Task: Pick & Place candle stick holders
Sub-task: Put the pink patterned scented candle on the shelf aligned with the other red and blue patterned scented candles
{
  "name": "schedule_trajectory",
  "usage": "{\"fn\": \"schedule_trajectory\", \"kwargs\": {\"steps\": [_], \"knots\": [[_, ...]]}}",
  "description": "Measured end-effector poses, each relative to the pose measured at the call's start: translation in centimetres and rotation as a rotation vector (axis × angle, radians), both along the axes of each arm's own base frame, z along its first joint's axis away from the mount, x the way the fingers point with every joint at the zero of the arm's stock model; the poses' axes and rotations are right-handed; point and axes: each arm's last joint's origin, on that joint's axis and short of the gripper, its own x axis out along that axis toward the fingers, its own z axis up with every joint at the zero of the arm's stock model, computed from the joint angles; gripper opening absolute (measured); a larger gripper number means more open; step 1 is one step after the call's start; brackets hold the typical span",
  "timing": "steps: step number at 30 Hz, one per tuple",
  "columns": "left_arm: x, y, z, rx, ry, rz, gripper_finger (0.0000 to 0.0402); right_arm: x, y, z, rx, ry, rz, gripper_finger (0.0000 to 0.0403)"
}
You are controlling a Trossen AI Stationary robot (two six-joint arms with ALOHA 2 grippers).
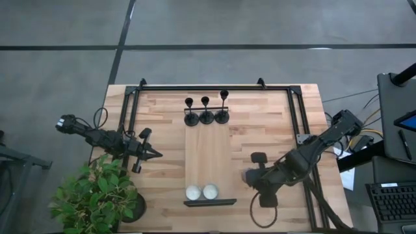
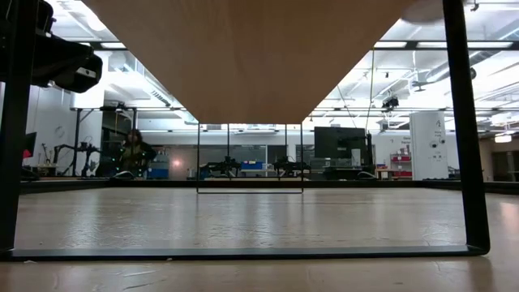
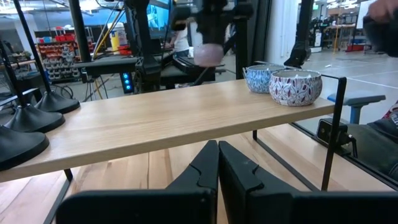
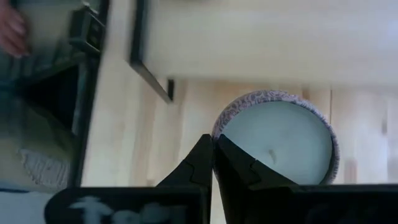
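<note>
Our left gripper (image 3: 217, 163) before the raised wooden shelf (image 3: 174, 115)

Our fingers sit pressed together just below the shelf's near edge. On the shelf, the black domed bases of the candle stick holders (image 3: 37, 112) cluster at one end; two patterned tealights (image 3: 296, 86) stand at the other.

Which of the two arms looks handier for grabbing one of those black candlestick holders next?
Probably the left. The left gripper, fingers shut, sits beside the raised board, nearer the candle stick holders. The right gripper is down by the candles, with one candle held in it.
</note>
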Motion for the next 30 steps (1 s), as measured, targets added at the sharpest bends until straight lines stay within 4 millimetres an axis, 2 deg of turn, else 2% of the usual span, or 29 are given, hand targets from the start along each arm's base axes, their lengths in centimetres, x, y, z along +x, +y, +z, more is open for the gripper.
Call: {"fn": "schedule_trajectory", "kwargs": {"steps": [5, 13, 17, 23, 30], "knots": [[0.0, 0.0, 0.0, 0.0, 0.001, 0.0, 0.001, 3.1, 1.6, 1.3, 0.005, 0.009, 0.129, 0.0008], [0.0, 0.0, 0.0, 0.002, 0.005, 0.0, 0.001, 6.8, 3.1, 1.2, -0.07, 0.113, 0.232, 0.0008], [0.0, 0.0, -0.1, 0.002, 0.005, 0.0, 0.001, 8.2, 3.6, 0.7, -0.041, 0.144, 0.278, 0.0008], [0.0, 0.0, -0.1, 0.003, 0.005, 0.0, 0.001, 9.6, 3.6, -0.1, -0.01, 0.197, 0.316, 0.0008], [0.0, 0.0, -0.1, 0.002, 0.006, 0.0, 0.001, 9.6, 3.5, -0.1, -0.012, 0.2, 0.327, 0.0008]]}}
